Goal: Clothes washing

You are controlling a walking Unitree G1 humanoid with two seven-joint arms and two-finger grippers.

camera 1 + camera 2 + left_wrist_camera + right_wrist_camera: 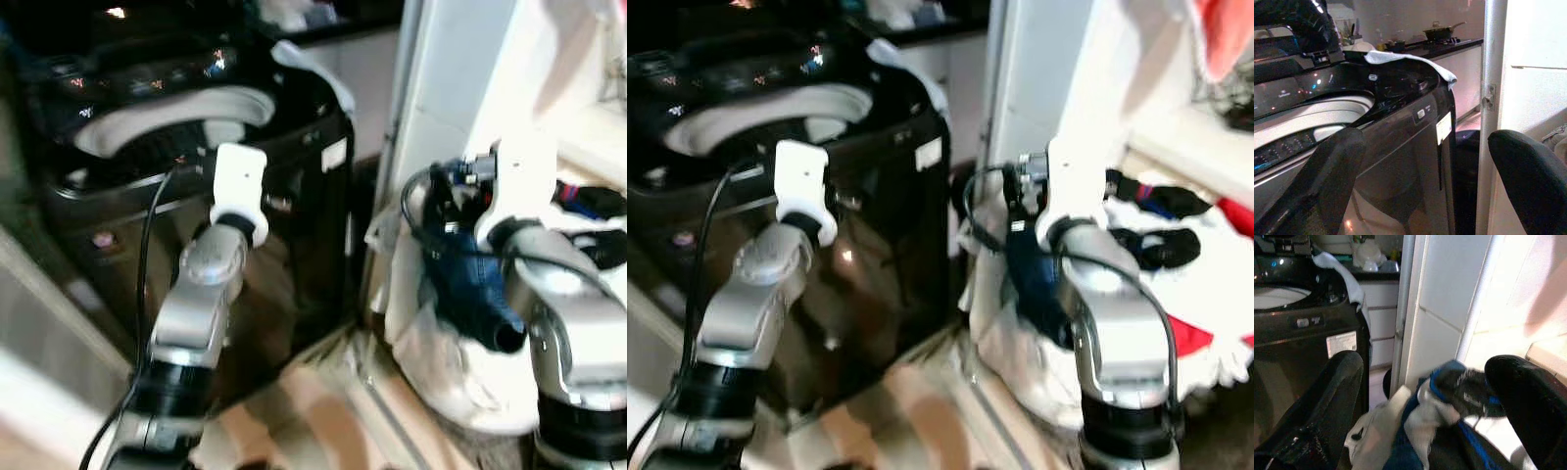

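Blue-and-white clothes (1449, 401) lie just beneath the right hand (1425, 396), its fingers spread apart.

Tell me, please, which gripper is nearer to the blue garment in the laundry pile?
Right. The right gripper hangs open just above the blue garment; the left gripper is over at the washing machine.

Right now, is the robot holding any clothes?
No. The left tool is open by the washer, and the right tool is open above the clothes, gripping nothing.
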